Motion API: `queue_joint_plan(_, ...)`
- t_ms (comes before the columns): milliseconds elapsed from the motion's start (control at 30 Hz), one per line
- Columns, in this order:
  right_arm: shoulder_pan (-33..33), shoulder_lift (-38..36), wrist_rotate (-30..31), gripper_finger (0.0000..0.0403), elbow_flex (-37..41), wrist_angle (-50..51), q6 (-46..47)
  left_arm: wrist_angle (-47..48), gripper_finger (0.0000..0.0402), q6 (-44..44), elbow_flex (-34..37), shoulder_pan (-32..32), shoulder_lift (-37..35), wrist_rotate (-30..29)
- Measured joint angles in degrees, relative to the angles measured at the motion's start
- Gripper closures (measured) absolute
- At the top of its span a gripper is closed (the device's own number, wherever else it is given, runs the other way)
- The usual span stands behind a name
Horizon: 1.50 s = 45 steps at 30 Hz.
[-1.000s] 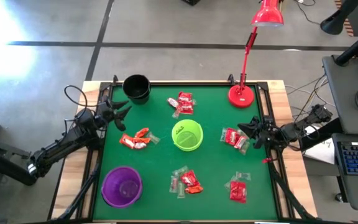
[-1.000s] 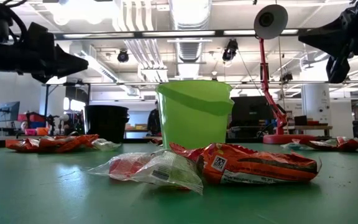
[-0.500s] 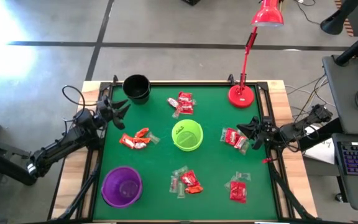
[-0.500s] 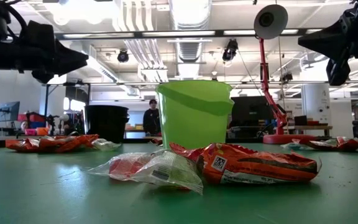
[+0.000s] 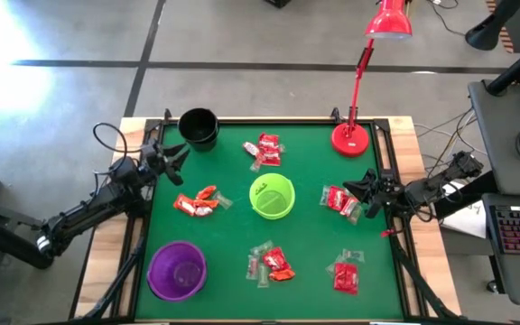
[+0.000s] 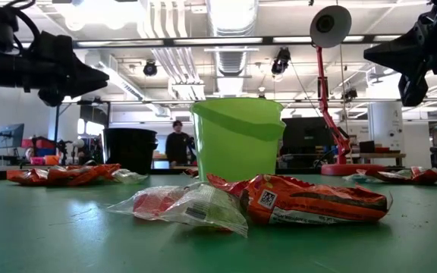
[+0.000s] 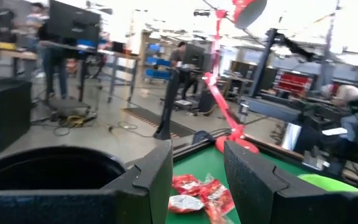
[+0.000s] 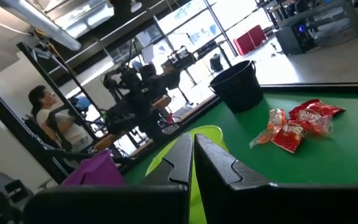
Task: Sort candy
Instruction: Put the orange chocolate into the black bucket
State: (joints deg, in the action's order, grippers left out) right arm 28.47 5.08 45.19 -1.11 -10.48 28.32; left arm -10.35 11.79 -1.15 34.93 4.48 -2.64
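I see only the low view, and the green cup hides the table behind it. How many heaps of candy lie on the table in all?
Observer: From above, five heaps of candy lie around the green cup.
Operator: Is the left gripper open?
Observer: Yes. The left gripper is open and empty, beside the black cup.
Operator: And the right one?
Observer: The right gripper is shut, holding nothing, next to the heap by the table's right edge.

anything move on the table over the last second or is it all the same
Almost nothing. The left gripper drifted slightly, hanging open and empty near the black cup; in the room behind, a person walked into view beside the green cup. The right gripper stayed shut by the right edge. No candy or cup moved.
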Motion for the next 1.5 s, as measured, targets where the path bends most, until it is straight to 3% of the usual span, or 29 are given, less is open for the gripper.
queue_joint_plan(333,0.0,0.0,0.0,0.0394,0.0,0.2,0.2,-0.3,0.0270,3.8,0.0,0.0,3.3,-2.9)
queue_joint_plan(600,0.0,0.0,-0.1,0.0394,0.0,0.2,0.2,-6.3,0.0217,5.1,0.0,0.0,6.0,-2.2)
queue_joint_plan(767,0.0,0.0,-0.1,0.0394,0.0,0.2,0.2,-9.7,0.0197,5.9,0.0,0.0,6.8,1.6)
queue_joint_plan(867,0.0,0.0,-0.1,0.0394,0.0,0.2,0.8,-10.2,0.0198,11.6,-0.6,0.0,7.0,3.7)
queue_joint_plan(1033,0.0,0.0,0.0,0.0394,0.0,-0.4,3.1,-2.6,0.0210,14.6,-8.1,0.0,8.1,8.7)
queue_joint_plan(1267,0.0,0.0,0.8,0.0394,0.0,-1.6,2.7,26.5,0.0223,0.8,-25.9,0.0,14.1,10.8)
queue_joint_plan(1500,0.0,0.0,3.5,0.0394,0.0,-14.2,-11.2,41.0,0.0234,-5.7,-37.4,0.0,20.7,10.7)
